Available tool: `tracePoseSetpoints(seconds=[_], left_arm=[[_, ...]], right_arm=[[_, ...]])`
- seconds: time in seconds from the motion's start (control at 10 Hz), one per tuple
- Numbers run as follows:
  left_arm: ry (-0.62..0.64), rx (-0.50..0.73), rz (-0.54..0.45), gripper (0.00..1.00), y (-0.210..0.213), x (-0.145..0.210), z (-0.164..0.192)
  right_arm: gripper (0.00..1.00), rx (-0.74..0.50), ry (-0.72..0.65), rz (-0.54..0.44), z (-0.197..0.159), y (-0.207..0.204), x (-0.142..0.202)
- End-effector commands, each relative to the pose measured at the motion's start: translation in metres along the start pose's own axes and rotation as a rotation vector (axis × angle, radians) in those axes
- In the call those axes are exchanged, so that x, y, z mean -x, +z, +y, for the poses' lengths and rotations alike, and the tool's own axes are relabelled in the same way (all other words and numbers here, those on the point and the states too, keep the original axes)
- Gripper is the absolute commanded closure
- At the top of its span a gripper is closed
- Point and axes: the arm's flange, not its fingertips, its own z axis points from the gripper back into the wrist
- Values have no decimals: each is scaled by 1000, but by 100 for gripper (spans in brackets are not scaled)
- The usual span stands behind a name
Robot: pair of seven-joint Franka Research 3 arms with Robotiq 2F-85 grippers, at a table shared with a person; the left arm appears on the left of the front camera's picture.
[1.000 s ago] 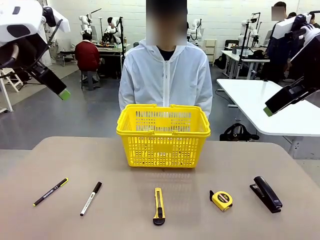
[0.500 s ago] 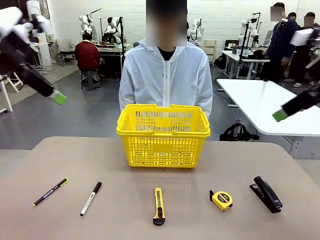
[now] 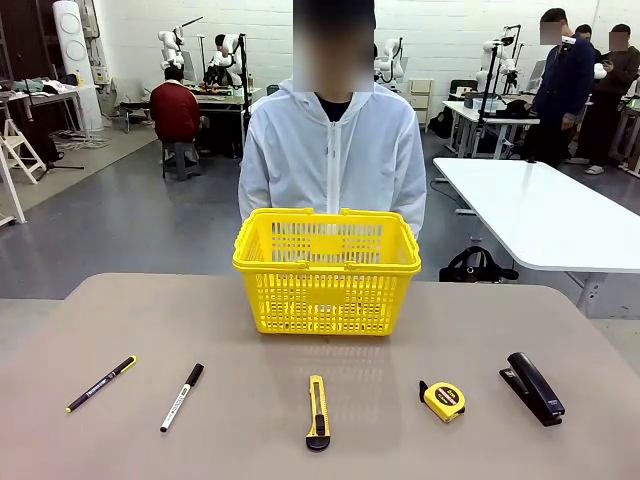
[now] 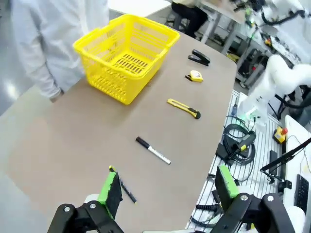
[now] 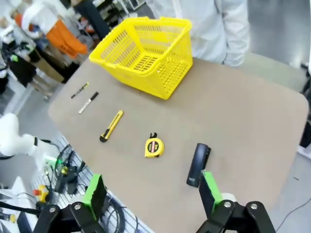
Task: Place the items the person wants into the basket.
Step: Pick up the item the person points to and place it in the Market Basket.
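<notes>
Now the slim white marker (image 3: 182, 397) (black cap) and rounded yellow tape measure (image 3: 443, 400) lie on the table (image 3: 250, 340), robot-side of the yellow lattice basket (image 3: 327, 268), while left gripper (image 4: 168, 184) and right gripper (image 5: 152, 192), both spread wide, have drawn back since a second ago.

Right fingers (image 5: 95, 195) wide apart above tape measure (image 5: 154, 147) and stapler (image 5: 198, 160), basket (image 5: 165, 73) beyond.
</notes>
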Motion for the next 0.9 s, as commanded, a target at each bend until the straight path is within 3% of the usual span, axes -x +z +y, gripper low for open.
tracePoseSetpoints(seconds=[0.0,0.2,0.5,0.6,0.8], left_arm=[[47,-35,-34,0,13,3,7],[78,-60,-42,0,30,21,6],[76,-137,-25,0,33,19,-9],[109,-87,-34,0,39,24,7],[109,-87,-34,0,39,24,7]], right_arm=[[0,17,-10,-55,7,21,16],[0,56,-16,-104,11,43,29],[0,117,-22,-102,19,34,23],[0,90,-36,-98,10,57,28],[0,90,-36,-98,10,57,28]])
